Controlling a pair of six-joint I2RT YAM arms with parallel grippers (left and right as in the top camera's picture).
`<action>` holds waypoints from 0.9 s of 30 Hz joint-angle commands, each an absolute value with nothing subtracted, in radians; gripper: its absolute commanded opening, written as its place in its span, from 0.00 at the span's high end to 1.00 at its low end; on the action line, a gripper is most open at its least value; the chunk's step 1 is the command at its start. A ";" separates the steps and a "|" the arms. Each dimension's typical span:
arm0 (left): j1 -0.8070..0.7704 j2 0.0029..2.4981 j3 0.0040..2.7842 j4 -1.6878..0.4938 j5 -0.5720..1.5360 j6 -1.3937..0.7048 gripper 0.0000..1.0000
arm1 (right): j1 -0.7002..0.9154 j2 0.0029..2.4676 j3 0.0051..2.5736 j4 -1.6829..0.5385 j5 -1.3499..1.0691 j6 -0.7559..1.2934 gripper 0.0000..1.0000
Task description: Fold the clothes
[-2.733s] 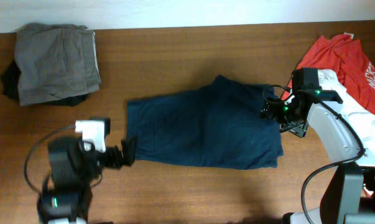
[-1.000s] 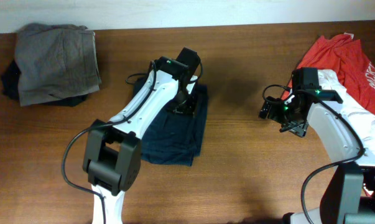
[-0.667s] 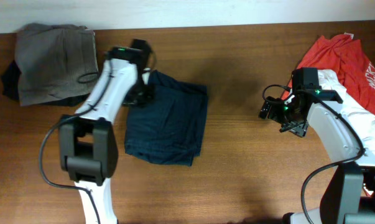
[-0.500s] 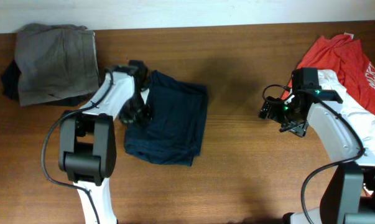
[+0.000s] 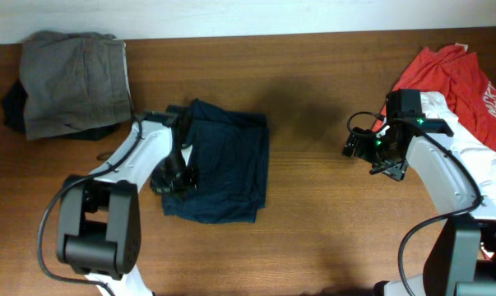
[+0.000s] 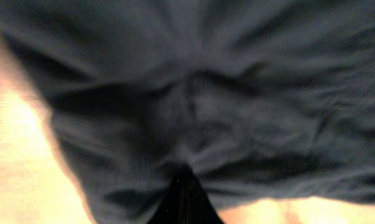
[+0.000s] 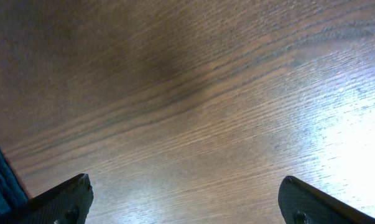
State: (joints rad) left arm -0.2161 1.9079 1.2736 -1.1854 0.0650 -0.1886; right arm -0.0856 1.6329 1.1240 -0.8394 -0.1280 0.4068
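A dark navy garment lies folded in half on the wooden table, left of the middle. My left gripper sits at its left edge, shut on the cloth. In the left wrist view the navy garment fills the frame and puckers toward my closed left gripper. My right gripper hovers open over bare wood, well right of the garment and apart from it. In the right wrist view both fingers stand wide with only table between them, around my right gripper.
A folded grey pile sits at the back left with a black piece under it. A red garment lies at the far right, partly beneath my right arm. The table's back edge meets a white wall.
The navy garment, once spread flat, has been folded over to the left. My left gripper moved from its top edge down to its left edge and shut on it. The right arm stayed still.
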 commanded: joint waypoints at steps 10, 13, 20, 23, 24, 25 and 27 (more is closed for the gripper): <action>-0.215 1.802 1.449 -0.970 0.020 -0.185 0.91 | -0.089 1.628 1.134 -0.842 -0.119 0.397 0.02; -0.213 1.898 1.448 -0.792 -0.007 -0.183 0.88 | -0.089 1.628 1.134 -0.842 -0.119 0.397 0.01; -0.213 2.156 1.450 -0.640 -0.004 -0.187 0.78 | -0.089 1.628 1.134 -0.842 -0.119 0.397 0.01; -0.213 2.094 1.523 -0.709 -0.004 -0.186 0.62 | -0.089 1.628 1.134 -0.841 -0.119 0.397 0.01; -0.208 2.028 1.594 -0.781 -0.006 -0.186 0.40 | -0.089 1.628 1.134 -0.842 -0.119 0.397 0.01; -0.192 1.955 1.651 -0.853 -0.024 -0.186 0.01 | -0.089 1.628 1.134 -0.842 -0.119 0.397 0.01; -0.121 1.855 1.667 -1.005 -0.034 -0.136 0.01 | -0.089 1.628 1.134 -0.842 -0.119 0.397 0.01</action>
